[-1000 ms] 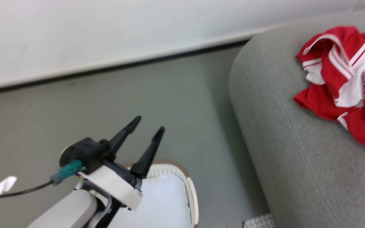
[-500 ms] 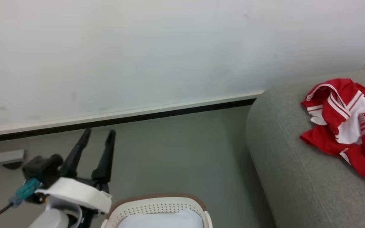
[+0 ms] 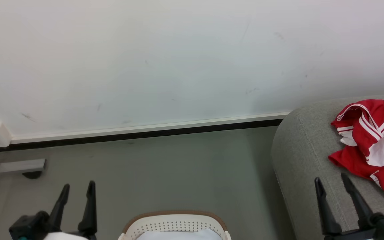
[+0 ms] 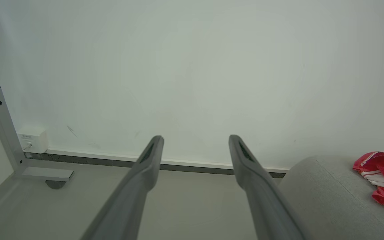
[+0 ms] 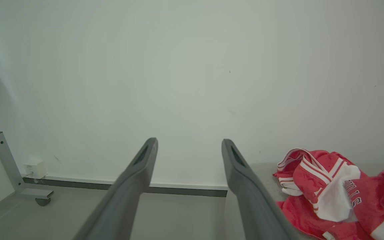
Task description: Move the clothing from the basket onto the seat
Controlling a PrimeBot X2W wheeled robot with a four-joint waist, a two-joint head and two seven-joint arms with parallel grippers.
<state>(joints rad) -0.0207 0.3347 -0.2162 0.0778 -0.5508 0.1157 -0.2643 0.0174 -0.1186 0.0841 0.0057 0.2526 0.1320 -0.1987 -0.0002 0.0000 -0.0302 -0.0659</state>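
Head view: crumpled red jersey clothing with white panels and stripe trim lies on the grey woven seat, just up and right of the right gripper, clear of its tips. That gripper and the left gripper both stand spread wide, empty. Between them sits the cream perforated basket with its brown rim band.

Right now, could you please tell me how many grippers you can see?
2: the left gripper at the head view's lower left, and the right gripper at lower right, by the seat. Both are open.
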